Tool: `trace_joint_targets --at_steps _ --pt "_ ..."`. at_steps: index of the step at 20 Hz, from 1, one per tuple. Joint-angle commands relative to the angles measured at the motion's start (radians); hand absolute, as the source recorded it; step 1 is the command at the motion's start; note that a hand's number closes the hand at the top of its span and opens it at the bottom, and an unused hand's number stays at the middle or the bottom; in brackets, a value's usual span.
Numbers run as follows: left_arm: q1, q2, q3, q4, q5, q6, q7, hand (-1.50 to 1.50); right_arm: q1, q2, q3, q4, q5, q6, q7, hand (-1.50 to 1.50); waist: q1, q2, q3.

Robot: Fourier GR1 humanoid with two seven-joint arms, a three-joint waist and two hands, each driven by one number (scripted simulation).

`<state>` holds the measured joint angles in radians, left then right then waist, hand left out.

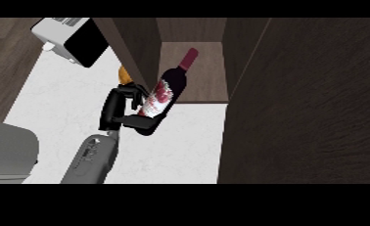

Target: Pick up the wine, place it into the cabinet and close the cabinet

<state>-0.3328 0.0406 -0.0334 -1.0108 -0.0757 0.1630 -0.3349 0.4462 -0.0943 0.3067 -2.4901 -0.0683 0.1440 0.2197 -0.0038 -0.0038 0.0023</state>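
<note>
One view only, taken from the robot's head and aimed steeply down at the white tabletop (180, 142). It faces forward toward the open cabinet (195, 78), whose dark door (303, 107) fills the right side. A grey forearm (90, 161) enters from the lower edge, close beneath the camera

The cabinet (202, 80) is standing open, its floor bare behind the wine bottle (169, 87), which is tilting across the mouth in the left hand (128, 107). The open door (303, 102) is walling off the whole right side. The cabinet's left wall (137, 49) is crowding close beside the hand, with a small orange thing (125, 76) just behind it. A toaster (72, 39) is occupying the far left corner; bare counter (180, 151) is lying open in front.
</note>
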Motion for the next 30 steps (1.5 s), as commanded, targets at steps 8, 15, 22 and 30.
trace_joint_targets --at_steps 8,15,22,30 --pt "-0.138 -0.037 -0.168 0.014 -0.008 0.144 0.126 1.50 0.055 -0.006 -0.008 -0.088 -0.087 0.027 -0.001 -1.50 -0.034 0.005 -0.003" --pt "-0.222 -0.036 -0.208 0.024 0.027 0.249 0.227 1.50 0.045 0.002 -0.004 -0.041 -0.072 0.046 -0.039 -1.50 -0.066 0.009 -0.002" --pt "-0.253 -0.034 -0.255 0.102 -0.039 0.318 0.282 1.50 0.015 0.010 -0.004 -0.031 -0.067 0.053 -0.038 -1.50 -0.078 0.014 -0.002" --pt "-0.267 -0.034 -0.258 0.167 -0.098 0.403 0.315 1.50 0.027 0.019 0.011 -0.038 -0.072 0.064 -0.041 -1.50 -0.105 0.019 -0.003"
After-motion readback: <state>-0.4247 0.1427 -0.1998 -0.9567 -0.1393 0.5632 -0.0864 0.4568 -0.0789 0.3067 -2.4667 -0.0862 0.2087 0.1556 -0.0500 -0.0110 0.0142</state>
